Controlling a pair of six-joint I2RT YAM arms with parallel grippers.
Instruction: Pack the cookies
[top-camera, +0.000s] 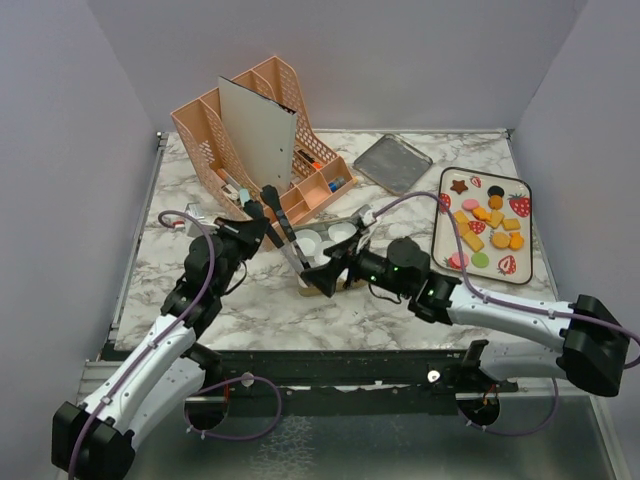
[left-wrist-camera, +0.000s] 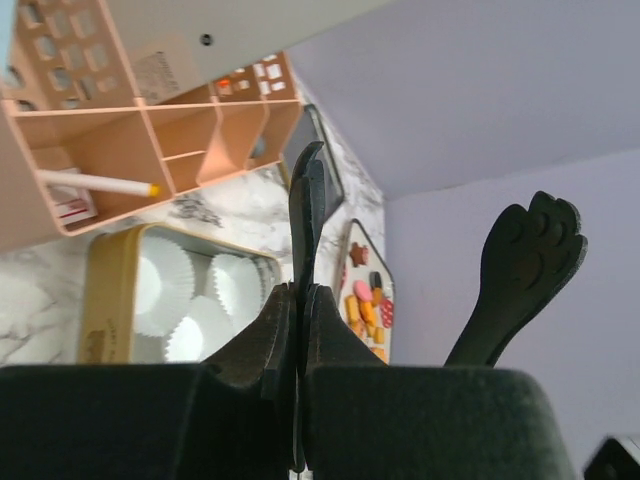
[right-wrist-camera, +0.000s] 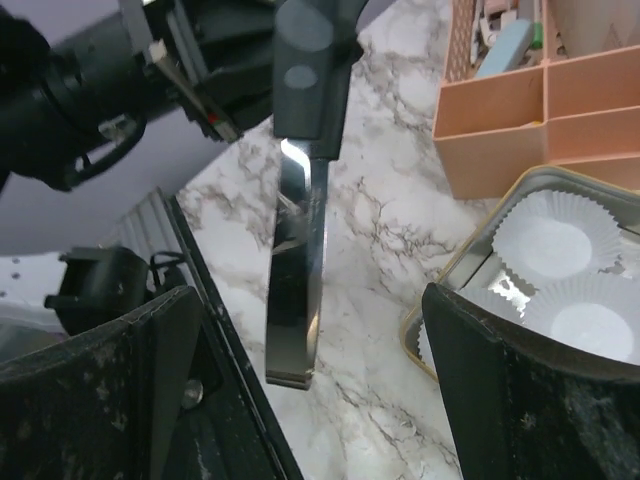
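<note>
1. The left gripper (top-camera: 264, 216) is clamped fully shut on a pair of metal tongs with black handles (top-camera: 292, 248). It has them up at the handle end, and the shiny blades slant down toward 5 o'clock over the middle of the marble-patterned table (top-camera: 400, 300). (In the left wrist view, one black handle ends in a little paw shape.)
2. The right gripper (top-camera: 328, 268) reaches in from 4 o'clock with its jaws spread wide and nothing held. In its own wrist view the tongs' blades hang right between the two fingers (right-wrist-camera: 150, 370), and I can't see them touching either one.
3. The cookies (top-camera: 486, 226) are small toy biscuits. They all lie on a white rectangular tray with red strawberry prints (top-camera: 528, 245) at 3 o'clock, well apart from both grippers.
4. On that tray, a brown star and a dark round sit at the far end. Orange-yellow squares crowd the middle, and a pink round lies near the near-left corner.
5. A rectangular gold-rimmed tin (left-wrist-camera: 100, 300) sits at the table's centre, just beside the right gripper. White pleated paper cups (right-wrist-camera: 550, 240) are packed inside it.
6. A pink plastic desk organiser (top-camera: 205, 135) stands at 11 o'clock with a white board upright in it.
7. A small grey metal tray (top-camera: 392, 162) lies at 1 o'clock.
</note>
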